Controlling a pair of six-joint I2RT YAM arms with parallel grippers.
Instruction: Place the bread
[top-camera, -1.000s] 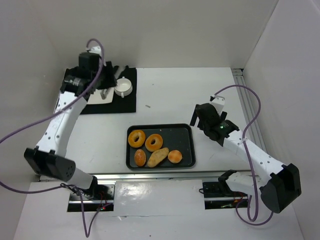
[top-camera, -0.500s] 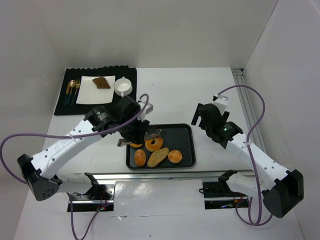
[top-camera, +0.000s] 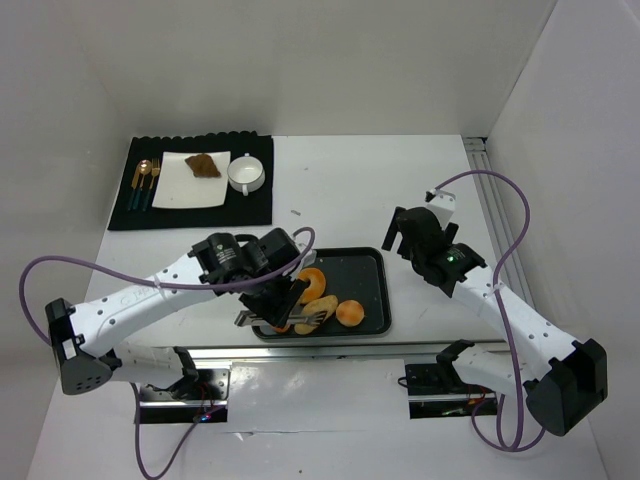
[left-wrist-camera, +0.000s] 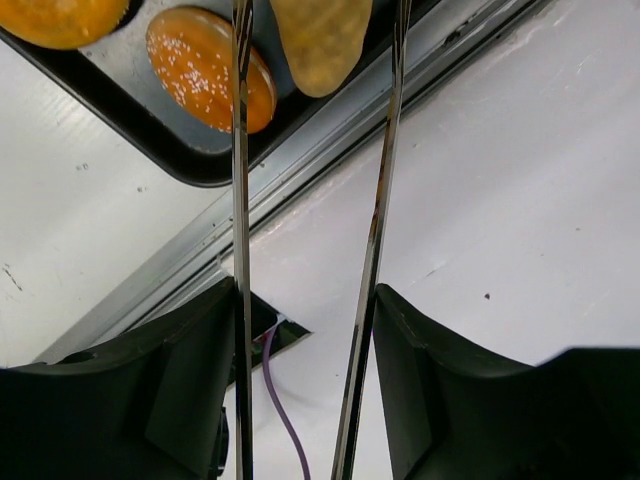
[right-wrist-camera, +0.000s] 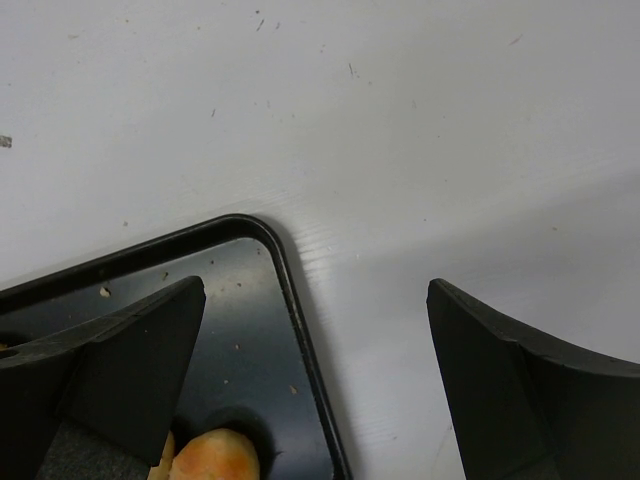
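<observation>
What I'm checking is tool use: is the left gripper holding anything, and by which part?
The left gripper holds thin metal tongs, squeezed across both arms.

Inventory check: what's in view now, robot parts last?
tray: one, black, table centre
doughnut: one showing, orange, tray, partly hidden
sesame bun: one, orange, tray's near edge
long roll: one, tan, tray
round bun: one, golden, tray's right
mat: one, black, far left
plate: one, white, on mat
bread piece: one, brown, on plate
cup: one, white, on mat
cutlery: three, gold, on mat
tongs: one, metal, in left pincer
left pincer: one, black, shut on tongs
right pincer: one, black, open, beside tray corner
</observation>
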